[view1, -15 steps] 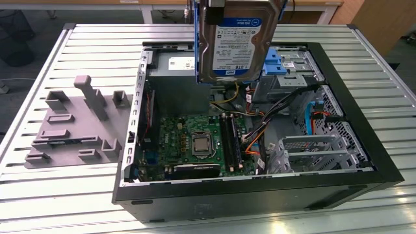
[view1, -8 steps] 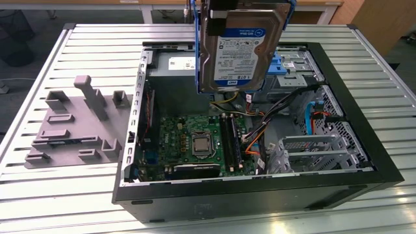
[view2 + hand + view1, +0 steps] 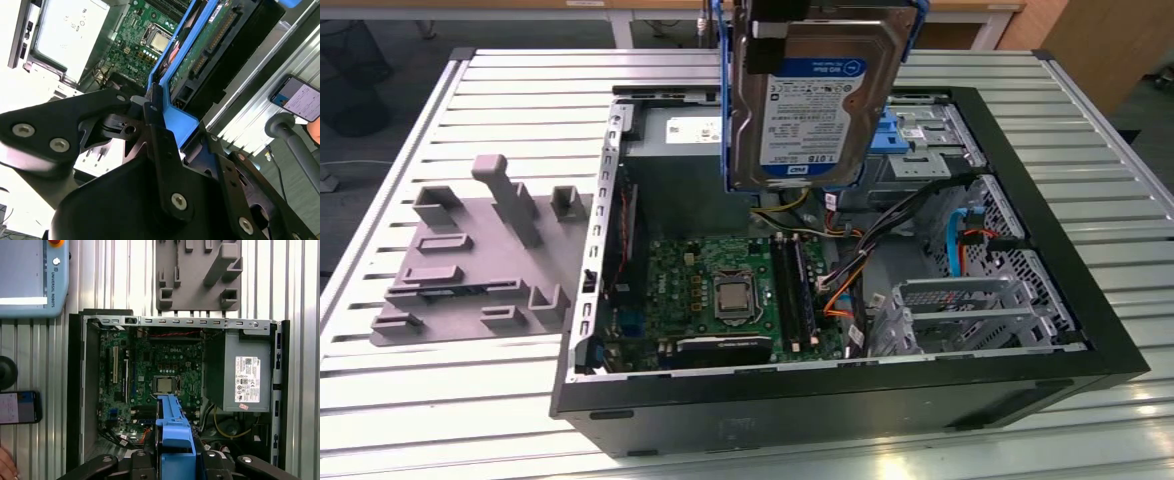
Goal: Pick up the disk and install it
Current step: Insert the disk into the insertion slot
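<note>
Silver disk (image 3: 817,40) w/ label (image 3: 814,125), exterior view

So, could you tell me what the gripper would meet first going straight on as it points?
The gripper, shut on the disk, points down into the computer case; the disk would probably reach the motherboard or the cables beside it first, though depth is unclear.

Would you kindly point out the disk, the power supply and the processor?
disk (image 3: 814,110), exterior view, its labelled face.
power supply (image 3: 222,370), first wrist view, its grey side.
processor (image 3: 164,385), first wrist view, its metal top.
</note>
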